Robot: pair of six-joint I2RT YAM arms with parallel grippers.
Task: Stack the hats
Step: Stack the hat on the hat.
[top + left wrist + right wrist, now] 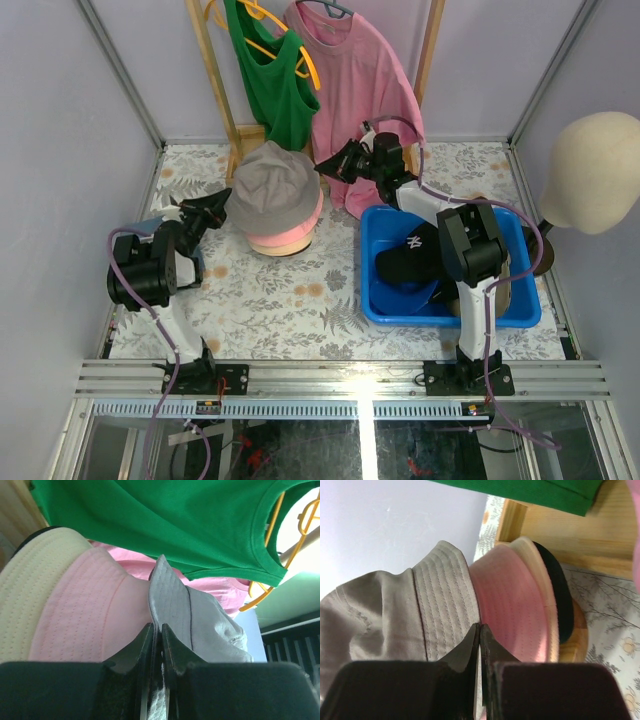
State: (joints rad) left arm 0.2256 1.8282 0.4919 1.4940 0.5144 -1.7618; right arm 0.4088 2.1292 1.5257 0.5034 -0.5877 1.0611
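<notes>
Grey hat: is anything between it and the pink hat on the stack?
Nothing visible. The grey hat lies directly over the pink hat, its brim pinched by the left gripper and right gripper.

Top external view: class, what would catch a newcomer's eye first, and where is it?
The grey-taupe bucket hat at mid-table, topping a pink hat, with the left end effector and right end effector pinching its brim from either side. Next, the blue bin at right holding a black cap, and the green shirt and pink shirt hanging behind.
</notes>
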